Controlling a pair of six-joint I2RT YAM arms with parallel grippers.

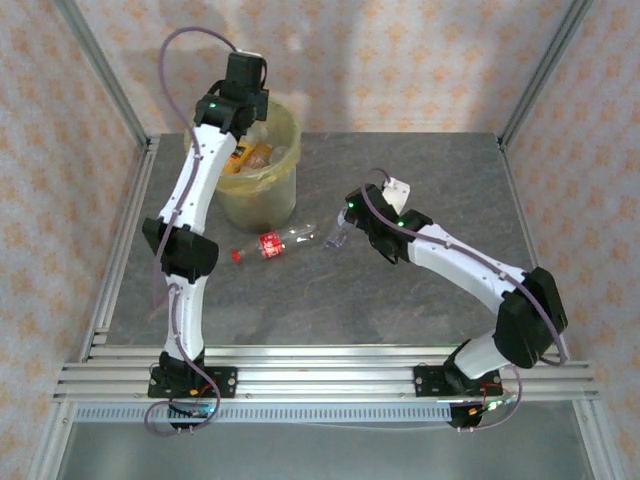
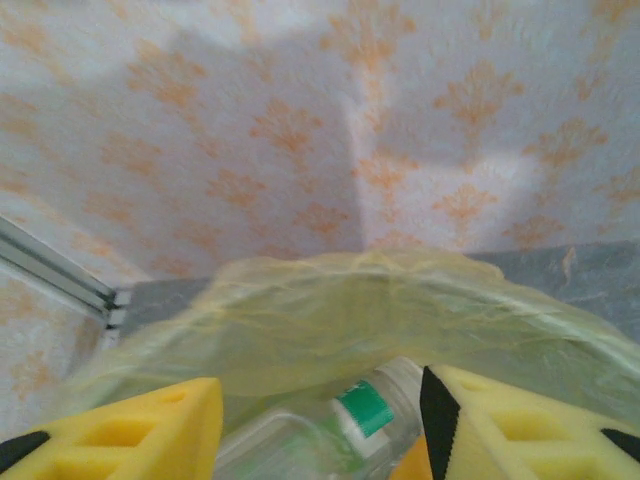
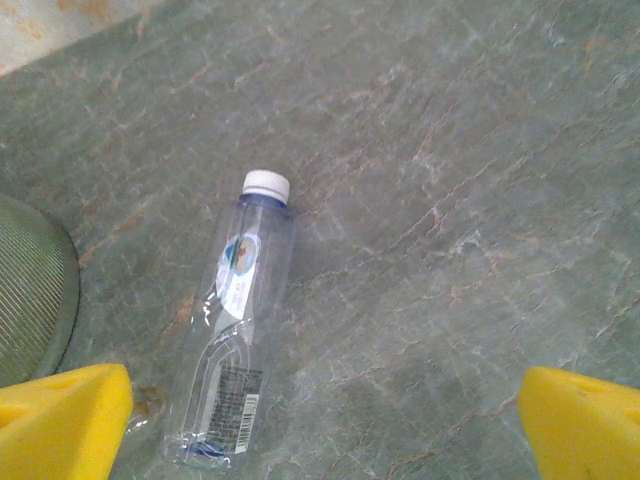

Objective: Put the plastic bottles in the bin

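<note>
Left tool (image 2: 320, 400) part-open above bin (image 2: 300, 310) | green-label bottle (image 2: 365, 408) inside | right tool (image 3: 325, 385) wide open, empty, over white-cap bottle (image 3: 232, 330)

bright, soft light, faint shadows. a pale patch glows on the wall (image 1: 340, 70). the bin (image 2: 350, 290) blurs up close.

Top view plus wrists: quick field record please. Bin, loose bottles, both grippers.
bin: back left of the table, yellow liner, bottles inside
left gripper: over the bin, jaws apart, green-label bottle between them; contact unclear
right gripper: open, above a white-cap bottle lying on the table, not gripped
red-label bottle: lying on the table in front of the bin
</note>
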